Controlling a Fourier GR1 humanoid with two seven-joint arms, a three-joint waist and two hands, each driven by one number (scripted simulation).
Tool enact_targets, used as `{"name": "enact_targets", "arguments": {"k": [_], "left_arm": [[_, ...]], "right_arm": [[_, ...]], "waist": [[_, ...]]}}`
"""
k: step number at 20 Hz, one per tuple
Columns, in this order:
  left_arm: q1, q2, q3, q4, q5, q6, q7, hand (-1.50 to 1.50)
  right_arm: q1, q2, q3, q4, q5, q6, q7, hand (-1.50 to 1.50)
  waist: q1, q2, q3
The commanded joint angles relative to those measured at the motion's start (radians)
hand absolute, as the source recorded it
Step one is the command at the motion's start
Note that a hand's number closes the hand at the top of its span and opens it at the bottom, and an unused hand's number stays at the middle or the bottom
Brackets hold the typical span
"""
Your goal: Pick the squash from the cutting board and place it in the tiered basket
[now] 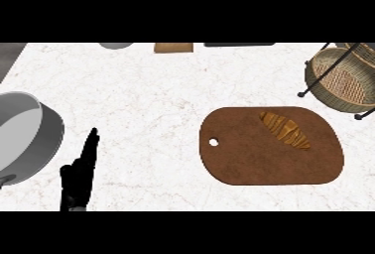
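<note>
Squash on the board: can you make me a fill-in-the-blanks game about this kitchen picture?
1. The squash lies on the brown ____.
2. The tiered basket stands at the counter's far ____ corner.
3. The only hand showing is the robot's ____ hand, fingers straight up.
4. The big grey pot sits at the ____ edge of the view.

Missing words: cutting board; right; left; left.

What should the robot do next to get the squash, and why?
Probably bring the right hand, not in view yet, over the squash to grasp it. The squash lies untouched on the cutting board, the basket sits at the right, and the left hand rests open far off at the left.
</note>
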Motion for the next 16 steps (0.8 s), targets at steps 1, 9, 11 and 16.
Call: {"name": "enact_targets", "arguments": {"k": [1, 9, 11, 16], "left_arm": [[-0.078, -0.017, -0.009, 0.047, -0.019, 0.007, 0.089, 0.0], [-0.001, -0.003, 0.006, 0.044, -0.013, -0.055, 0.006, 0.0], [0.011, -0.016, -0.002, 0.03, -0.017, -0.052, 0.017, 0.0], [-0.105, -0.034, 0.033, 0.153, -0.019, -0.061, -0.001, 0.0]], "right_arm": [[-0.067, -0.141, -0.09, 0.123, -0.061, 0.063, -0.04, 1.5], [-0.258, -0.221, 0.05, 0.192, -0.053, 0.028, 0.12, 1.5], [-0.301, -0.24, 0.092, 0.286, -0.031, -0.002, 0.081, 1.5], [-0.457, -0.216, 0.235, 0.404, 0.024, -0.099, 0.095, 1.5]], "waist": [[0.023, 0.009, -0.004], [0.045, 0.01, -0.005], [0.048, 0.011, -0.004], [0.055, 0.017, -0.004]]}}
